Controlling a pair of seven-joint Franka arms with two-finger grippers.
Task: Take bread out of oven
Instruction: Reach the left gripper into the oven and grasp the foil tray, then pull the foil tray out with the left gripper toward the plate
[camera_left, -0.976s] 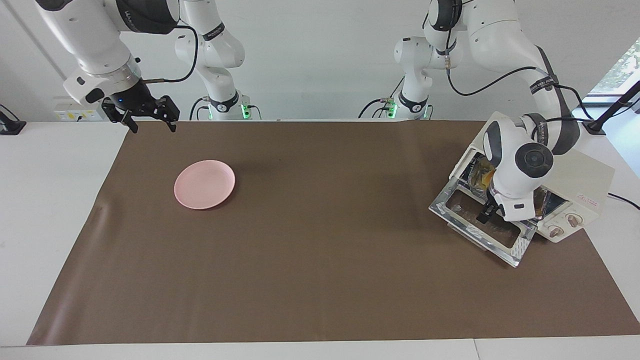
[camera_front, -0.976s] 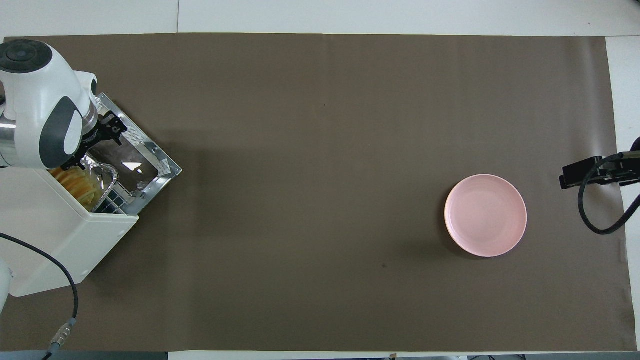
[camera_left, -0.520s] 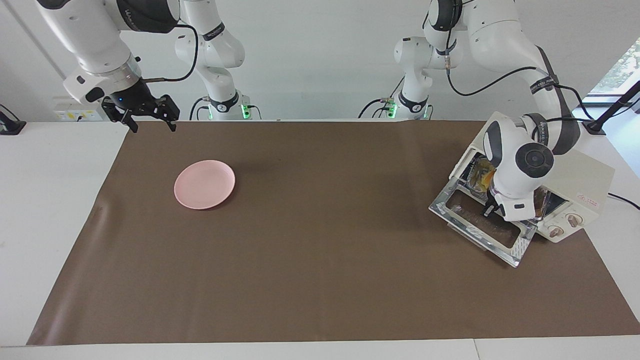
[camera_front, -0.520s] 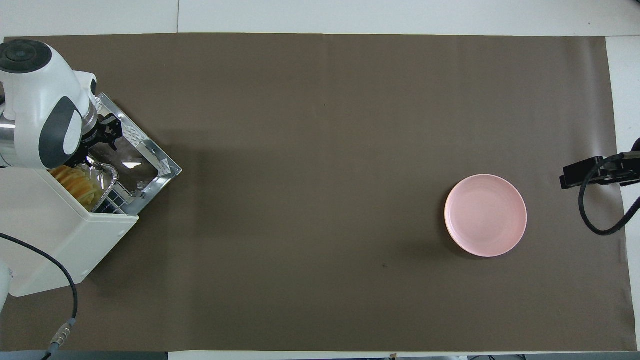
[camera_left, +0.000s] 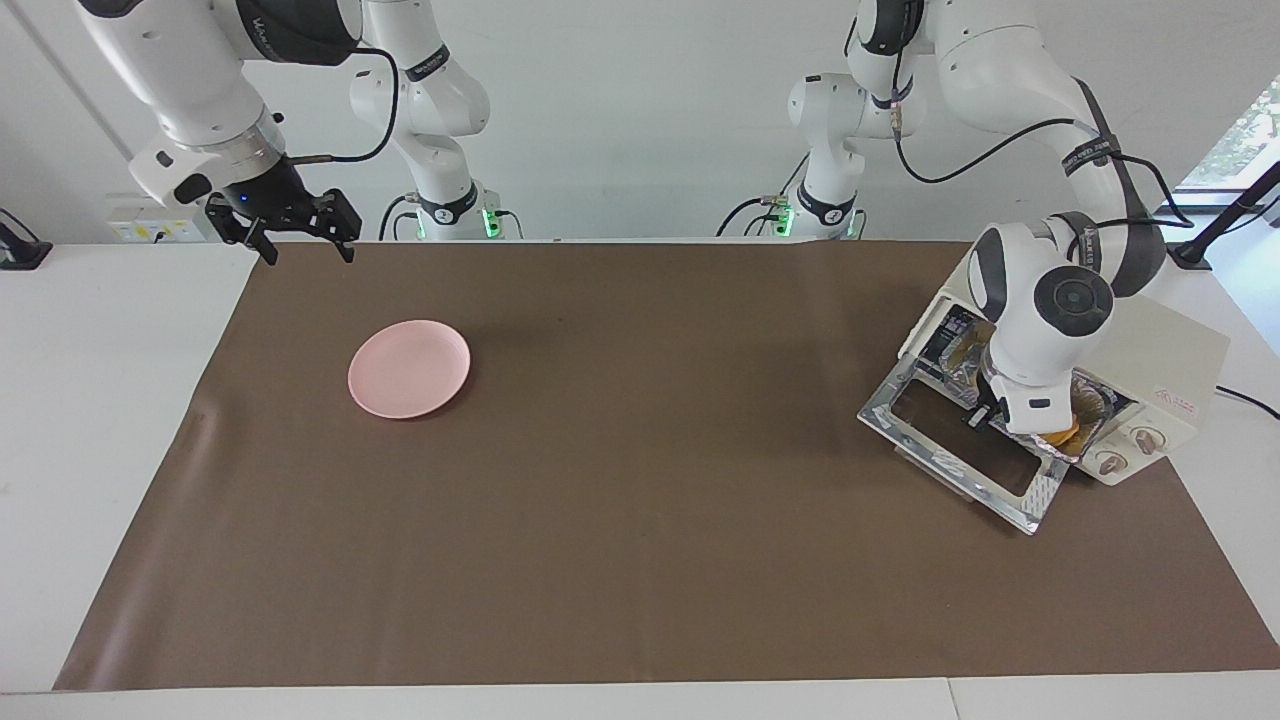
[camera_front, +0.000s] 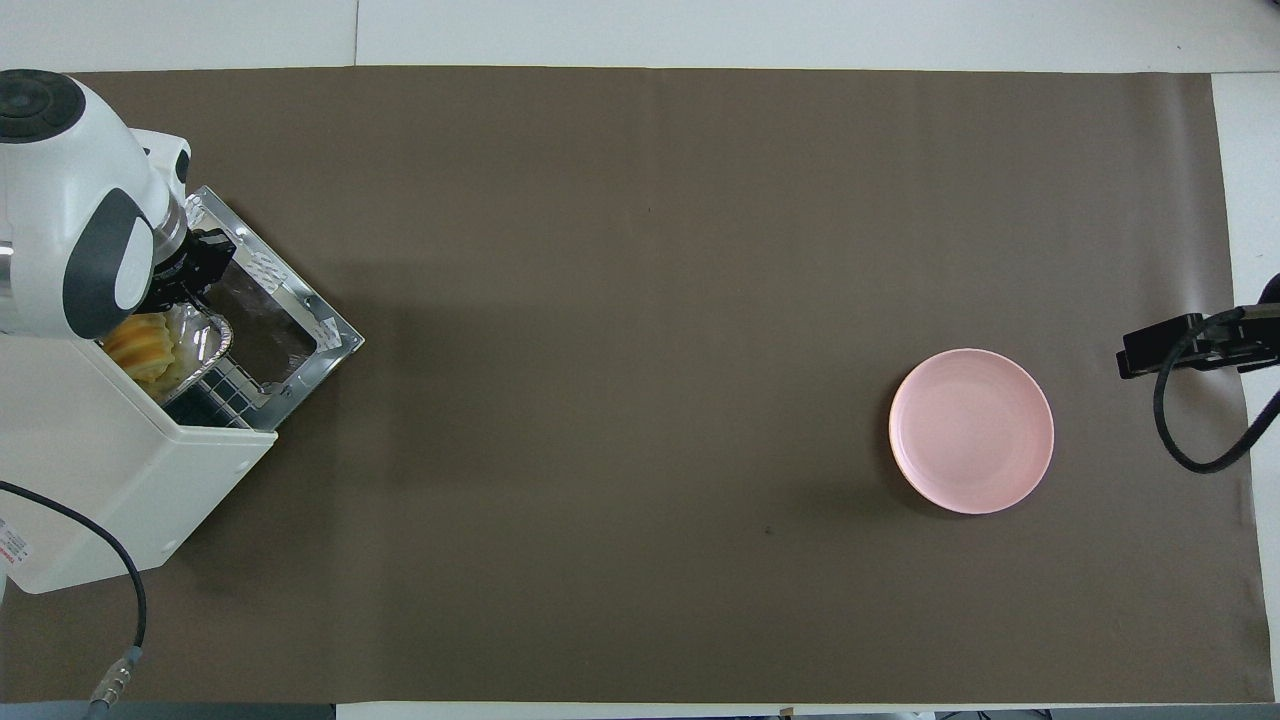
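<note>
**Bread starting to come out of the oven**

Waiting over the table's edge near the pink plate (camera_left: 409, 368): right gripper (camera_left: 297, 236), fingers spread wide. Now lifting at the open oven (camera_left: 1150, 385): left gripper (camera_left: 985, 415), fingers shut. Bread (camera_front: 143, 340) shifting on the foil tray (camera_front: 205, 338) versus a second ago, looking like extraction beginning.

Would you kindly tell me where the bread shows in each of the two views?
Facing view: the bread peeks out at the picture's right, at the oven mouth below the left arm's wrist.
Overhead view: the bread sits at the left edge, in the foil tray.
Shared landmark: the oven's open door.
</note>
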